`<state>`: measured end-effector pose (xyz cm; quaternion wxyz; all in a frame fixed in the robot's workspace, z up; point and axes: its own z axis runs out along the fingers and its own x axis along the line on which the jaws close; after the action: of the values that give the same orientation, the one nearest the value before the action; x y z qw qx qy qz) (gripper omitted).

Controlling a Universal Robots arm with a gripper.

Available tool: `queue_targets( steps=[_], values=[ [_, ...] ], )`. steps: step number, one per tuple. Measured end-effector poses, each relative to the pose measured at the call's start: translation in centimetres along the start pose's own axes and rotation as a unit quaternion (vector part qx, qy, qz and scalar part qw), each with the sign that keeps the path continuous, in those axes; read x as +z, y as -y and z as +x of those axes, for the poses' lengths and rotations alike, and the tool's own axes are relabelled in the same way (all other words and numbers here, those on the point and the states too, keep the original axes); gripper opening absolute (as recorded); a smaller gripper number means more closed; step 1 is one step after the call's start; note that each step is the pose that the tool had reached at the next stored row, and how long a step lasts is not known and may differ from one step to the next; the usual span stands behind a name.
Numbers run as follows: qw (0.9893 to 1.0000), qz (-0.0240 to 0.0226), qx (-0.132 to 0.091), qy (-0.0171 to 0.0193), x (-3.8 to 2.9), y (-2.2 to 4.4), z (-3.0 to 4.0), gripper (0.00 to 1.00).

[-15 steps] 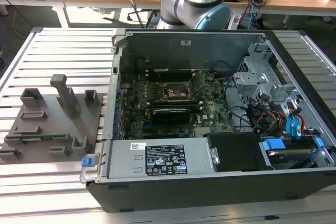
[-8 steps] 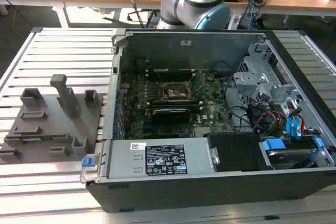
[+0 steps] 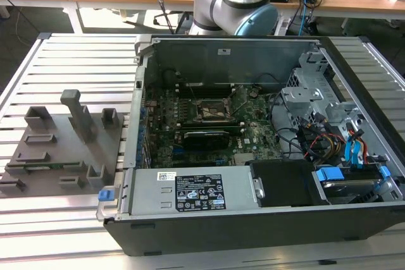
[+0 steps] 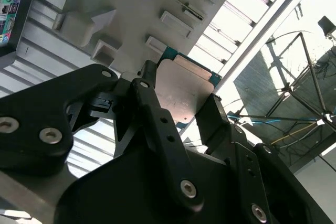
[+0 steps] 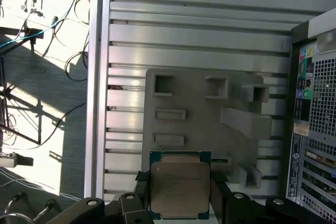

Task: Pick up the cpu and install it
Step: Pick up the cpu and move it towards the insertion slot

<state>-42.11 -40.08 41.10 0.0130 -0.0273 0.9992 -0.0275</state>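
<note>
In both wrist views the cpu (image 5: 179, 188) (image 4: 184, 90), a flat square chip with a silvery-pink top and a teal rim, is held by its two opposite edges. My gripper (image 5: 179, 182) (image 4: 181, 103) is shut on it, with one black finger (image 5: 140, 182) (image 4: 151, 94) on each side. The chip hangs above the aluminium slatted table beside the grey fixture plate (image 5: 199, 124) (image 4: 131, 9). In the exterior view the motherboard's black-framed socket (image 3: 212, 110) lies inside the open computer case (image 3: 253, 219).
The grey fixture plate (image 3: 57, 150) with its raised blocks sits at the exterior view's left on the slatted table (image 3: 76, 55). Drive cages and cables (image 3: 329, 131) fill the case's right side. The arm's base (image 3: 234, 4) stands behind the case. Loose cables lie on the floor (image 5: 37, 35).
</note>
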Motion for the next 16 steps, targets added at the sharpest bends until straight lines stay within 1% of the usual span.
queue_targets(
  steps=[6,16],
  values=[
    [1.0,0.0,0.0,0.0,-0.82,0.04,-0.02,0.55],
    [1.0,0.0,0.0,0.0,-1.95,0.11,-0.07,0.55]
  ],
)
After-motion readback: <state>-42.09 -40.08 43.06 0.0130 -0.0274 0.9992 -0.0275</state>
